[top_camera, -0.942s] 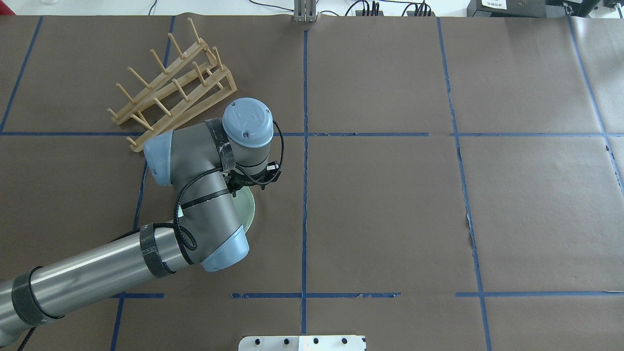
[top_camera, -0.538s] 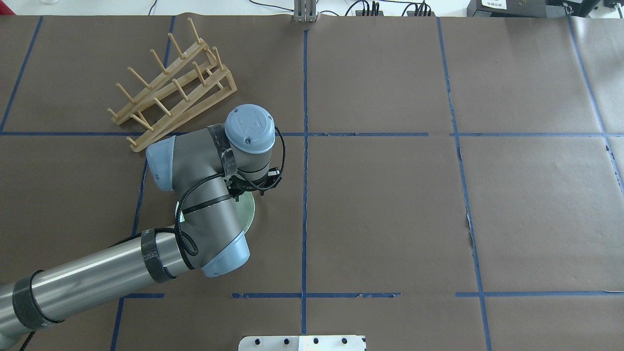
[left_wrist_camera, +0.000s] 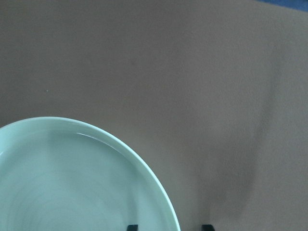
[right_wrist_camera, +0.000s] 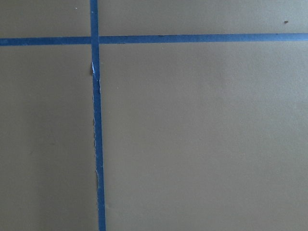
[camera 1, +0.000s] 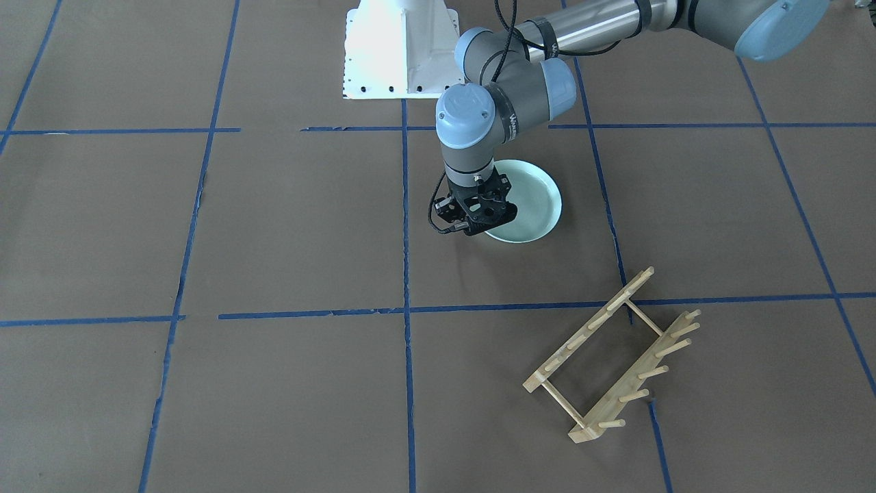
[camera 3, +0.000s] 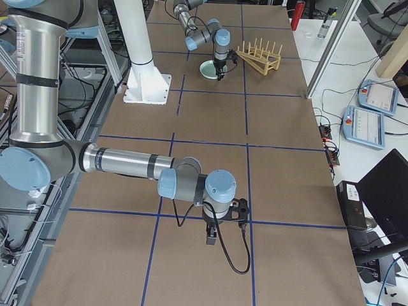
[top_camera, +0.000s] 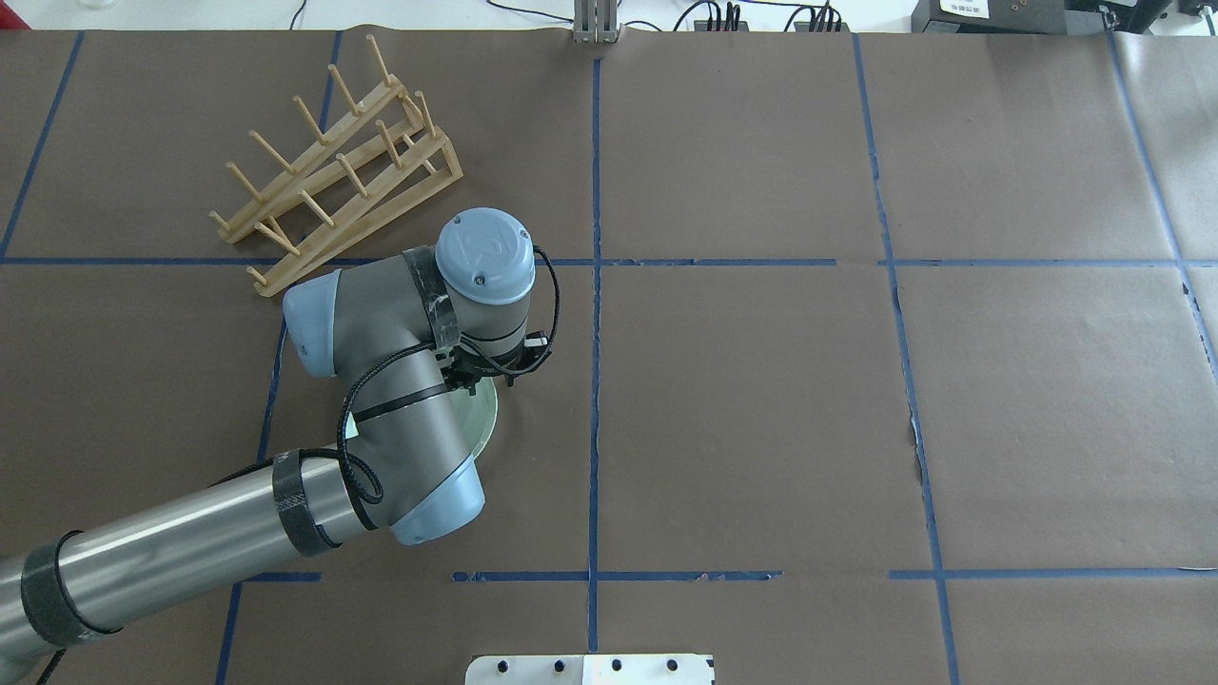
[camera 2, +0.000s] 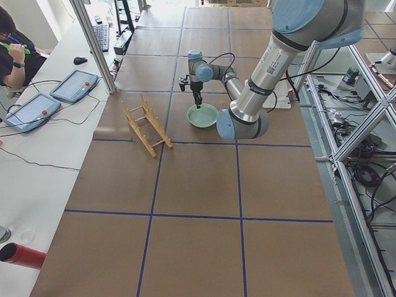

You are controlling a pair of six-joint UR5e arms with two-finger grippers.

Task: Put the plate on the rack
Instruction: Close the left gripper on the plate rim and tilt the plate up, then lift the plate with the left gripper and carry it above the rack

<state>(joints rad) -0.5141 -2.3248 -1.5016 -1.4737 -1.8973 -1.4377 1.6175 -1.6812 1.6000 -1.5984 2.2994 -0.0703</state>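
Note:
The pale mint-green plate (camera 1: 530, 198) lies flat on the brown table and also shows in the left wrist view (left_wrist_camera: 72, 183). My left gripper (camera 1: 478, 226) points straight down at the plate's edge. In the left wrist view the left gripper (left_wrist_camera: 168, 227) is open, its two fingertips either side of the plate's rim. The wooden rack (camera 1: 612, 359) stands empty at the far left of the overhead view (top_camera: 333, 162). My right gripper (camera 3: 212, 241) hangs over bare table far from both; I cannot tell whether it is open or shut.
The robot's white base plate (camera 1: 400, 48) is at the near table edge. Blue tape lines cross the brown paper. Tablets (camera 2: 74, 83) and an operator sit on a side table beyond the rack. The left arm's wrist (top_camera: 419, 457) overhangs the plate.
The left wrist has shifted slightly toward the robot's side over the plate's edge. Plate and rack have not moved.

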